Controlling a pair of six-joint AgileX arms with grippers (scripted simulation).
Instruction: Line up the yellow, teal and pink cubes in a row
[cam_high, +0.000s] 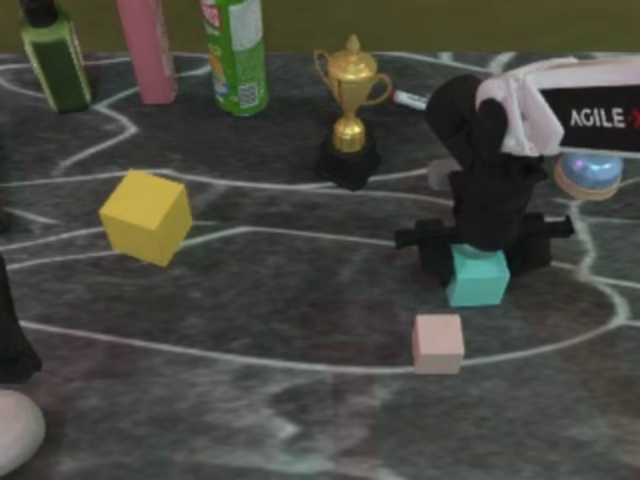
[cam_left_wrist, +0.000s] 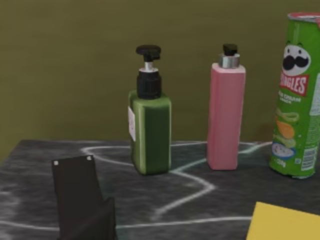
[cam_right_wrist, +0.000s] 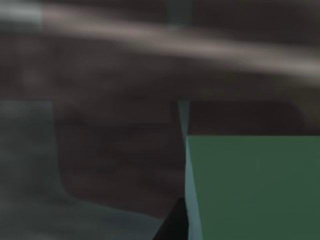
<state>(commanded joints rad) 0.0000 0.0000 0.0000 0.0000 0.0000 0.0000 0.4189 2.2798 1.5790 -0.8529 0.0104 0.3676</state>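
As my right gripper sits over the teal cube, finger state indiscernible; rigid, light, graspable by opposite flat faces.

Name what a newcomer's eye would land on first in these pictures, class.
Probably the right end effector, down over the teal cube right of centre, with the pink cube just in front. Next the yellow cube, alone on the left, and the gold trophy standing behind.

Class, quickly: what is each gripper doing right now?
Left gripper: parked at the table's left edge; cannot be told.
Right gripper: down on the teal cube; grip cannot be told.
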